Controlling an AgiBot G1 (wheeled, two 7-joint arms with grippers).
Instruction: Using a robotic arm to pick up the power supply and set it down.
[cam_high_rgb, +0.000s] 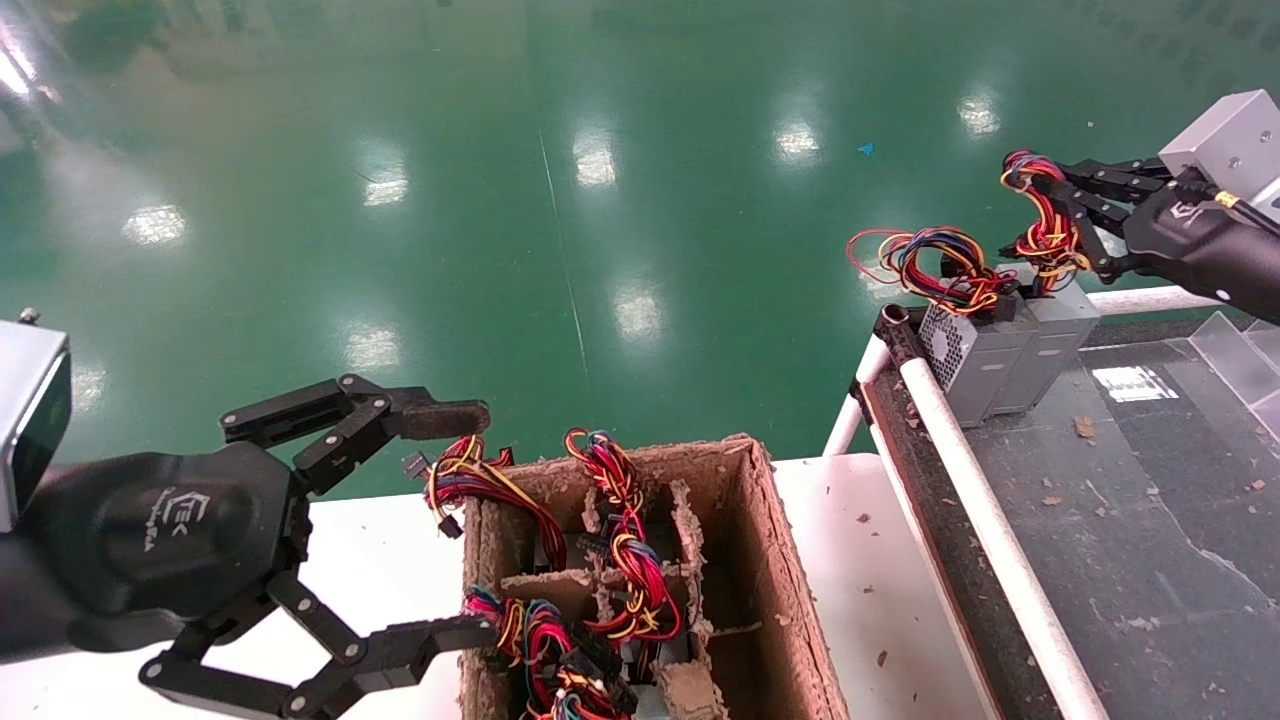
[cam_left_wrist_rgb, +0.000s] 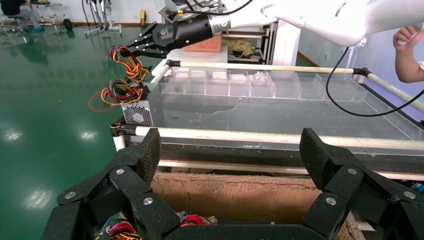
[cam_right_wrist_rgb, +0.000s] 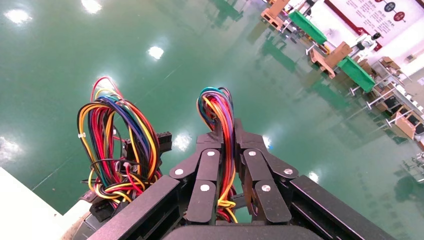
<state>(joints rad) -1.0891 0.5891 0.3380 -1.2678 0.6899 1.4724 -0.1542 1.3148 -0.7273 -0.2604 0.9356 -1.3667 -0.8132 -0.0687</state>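
the wire bundle (cam_right_wrist_rgb: 223, 131) of the power supply (cam_high_rgb: 1055, 340) is pinched by the right gripper (cam_high_rgb: 1050, 215) – the box stands at the conveyor's (cam_high_rgb: 1120, 500) far-left corner. the left gripper (cam_high_rgb: 455, 525) is held spread beside the cardboard box (cam_high_rgb: 775, 560).

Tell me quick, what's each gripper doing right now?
Left gripper: open, holding nothing, beside the cardboard box.
Right gripper: shut on the power supply's wire bundle, at the conveyor's corner.
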